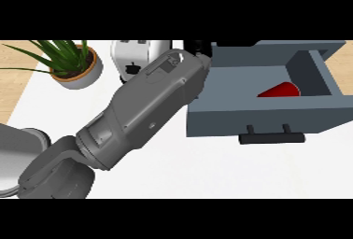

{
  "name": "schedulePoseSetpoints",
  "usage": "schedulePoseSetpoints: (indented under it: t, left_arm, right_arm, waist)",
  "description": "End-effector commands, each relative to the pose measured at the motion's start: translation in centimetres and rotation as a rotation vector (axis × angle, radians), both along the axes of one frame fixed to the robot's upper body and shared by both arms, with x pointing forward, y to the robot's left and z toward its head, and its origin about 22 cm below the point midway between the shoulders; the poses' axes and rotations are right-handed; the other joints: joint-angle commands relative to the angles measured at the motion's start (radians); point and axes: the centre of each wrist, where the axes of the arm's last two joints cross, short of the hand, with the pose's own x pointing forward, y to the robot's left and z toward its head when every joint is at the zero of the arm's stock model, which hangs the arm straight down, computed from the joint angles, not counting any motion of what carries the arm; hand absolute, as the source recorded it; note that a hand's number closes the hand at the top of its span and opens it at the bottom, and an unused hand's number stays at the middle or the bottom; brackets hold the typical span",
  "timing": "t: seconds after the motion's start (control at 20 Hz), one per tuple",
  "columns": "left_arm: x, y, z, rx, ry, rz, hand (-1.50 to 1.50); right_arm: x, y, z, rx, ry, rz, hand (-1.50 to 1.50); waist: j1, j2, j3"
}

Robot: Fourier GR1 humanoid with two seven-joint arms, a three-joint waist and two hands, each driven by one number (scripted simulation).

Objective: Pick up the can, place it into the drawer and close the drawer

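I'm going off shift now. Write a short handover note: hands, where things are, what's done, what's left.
Right hand: out of view. Left hand: only a dark bit shows past the grey forearm, behind the drawer's left wall; state unclear.
Red can: lying inside the open grey drawer.
Done: can is in the drawer.
Left: push the drawer shut by its front, near the black handle.

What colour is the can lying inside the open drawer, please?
Red. The can shows in the head view, partly hidden behind the grey drawer front.
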Motion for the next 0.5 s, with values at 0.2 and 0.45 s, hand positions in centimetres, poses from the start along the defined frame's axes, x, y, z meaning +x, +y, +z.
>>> schedulePoseSetpoints:
  t: [0.2,0.45]
  left_arm:
    - [-0.3,0.0,-0.4,-0.009,0.034,0.008,-1.5]
    - [-0.4,-0.1,-0.1,0.0,0.048,0.011,-1.5]
  right_arm:
    - [6.0,4.1,-0.1,-0.215,-0.015,-0.03,-1.5]
    - [10.3,6.6,-1.6,-0.292,-0.035,-0.054,-1.5]
  waist:
    - [0.03,-0.007,0.0]
    - [0.046,-0.012,0.0]
